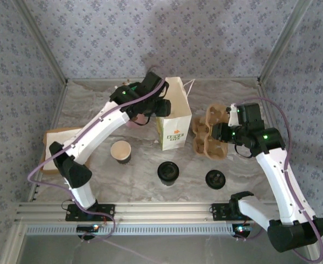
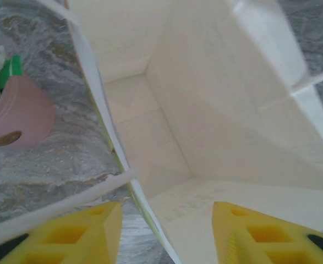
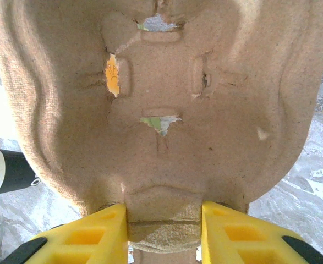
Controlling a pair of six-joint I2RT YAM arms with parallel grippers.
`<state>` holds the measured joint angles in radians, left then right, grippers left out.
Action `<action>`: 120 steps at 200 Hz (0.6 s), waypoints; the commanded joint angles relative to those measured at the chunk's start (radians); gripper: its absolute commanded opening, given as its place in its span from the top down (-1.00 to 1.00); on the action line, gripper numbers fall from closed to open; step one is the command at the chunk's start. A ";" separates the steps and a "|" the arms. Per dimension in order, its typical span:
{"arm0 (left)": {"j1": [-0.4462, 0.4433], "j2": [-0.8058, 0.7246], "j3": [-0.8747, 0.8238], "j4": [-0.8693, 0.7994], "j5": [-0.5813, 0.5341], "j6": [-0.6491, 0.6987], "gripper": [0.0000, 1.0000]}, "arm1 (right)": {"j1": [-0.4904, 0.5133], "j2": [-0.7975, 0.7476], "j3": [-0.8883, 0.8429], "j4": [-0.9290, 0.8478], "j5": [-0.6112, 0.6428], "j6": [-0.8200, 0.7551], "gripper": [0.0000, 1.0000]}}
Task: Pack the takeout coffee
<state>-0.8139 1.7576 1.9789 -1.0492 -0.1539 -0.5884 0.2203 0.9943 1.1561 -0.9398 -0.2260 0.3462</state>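
The takeout coffee (image 1: 168, 172), a white paper cup under a round black lid, stands on the table in front of the white bag (image 1: 175, 118). My left gripper (image 1: 160, 107) is at the bag's upper left rim. In the left wrist view it (image 2: 167, 212) is open and straddles the bag wall (image 2: 122, 165), one finger outside and one inside the empty bag. My right gripper (image 1: 219, 133) is part open around the edge of the brown pulp cup carrier (image 1: 205, 135), right of the bag. The carrier (image 3: 161, 99) is tilted up, its tab between the yellow fingers (image 3: 89, 234).
An unlidded dark cup (image 1: 120, 151) stands left of the coffee. A loose black lid (image 1: 215, 178) lies to its right. A pink cup (image 2: 18, 110) with green and white items sits just outside the bag. A tan board (image 1: 54, 144) lies at the left edge.
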 commanded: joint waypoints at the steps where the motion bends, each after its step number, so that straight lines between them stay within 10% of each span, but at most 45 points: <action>1: -0.008 0.009 0.055 -0.074 -0.061 0.005 0.19 | -0.008 -0.014 -0.003 -0.013 -0.022 -0.015 0.29; 60: -0.013 0.020 0.061 -0.072 -0.046 -0.004 0.85 | -0.009 -0.014 0.000 -0.010 -0.024 -0.015 0.30; 120: -0.041 -0.011 0.044 -0.070 -0.045 -0.044 0.92 | -0.010 -0.023 0.004 -0.016 -0.035 -0.010 0.30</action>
<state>-0.8326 1.7710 2.0113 -1.0992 -0.1890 -0.6048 0.2157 0.9943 1.1561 -0.9398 -0.2409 0.3462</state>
